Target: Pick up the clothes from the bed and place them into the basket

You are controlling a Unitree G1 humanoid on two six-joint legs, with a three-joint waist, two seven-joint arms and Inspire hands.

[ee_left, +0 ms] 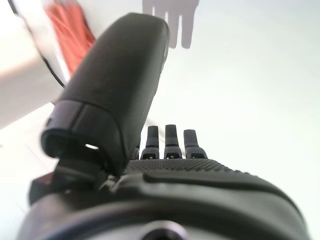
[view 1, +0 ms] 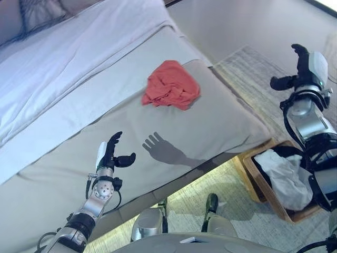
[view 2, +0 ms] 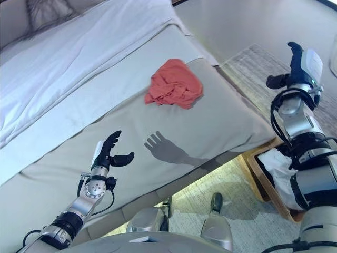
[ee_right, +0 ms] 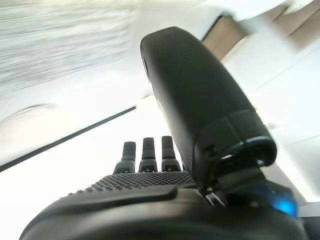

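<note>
A crumpled red garment (view 1: 170, 85) lies on the grey bed cover (view 1: 210, 121), near the bed's right side; it also shows in the left wrist view (ee_left: 70, 30). My left hand (view 1: 110, 153) is open and empty above the bed's near edge, well short of the garment. My right hand (view 1: 299, 67) is open and empty, raised over the rug to the right of the bed. A wooden basket (view 1: 262, 184) stands on the floor at the bed's corner, with white clothes (view 1: 287, 176) in it.
A white sheet (view 1: 68, 79) covers the far part of the bed. A pale woven rug (view 1: 247, 66) lies on the floor to the right of the bed, beside the basket.
</note>
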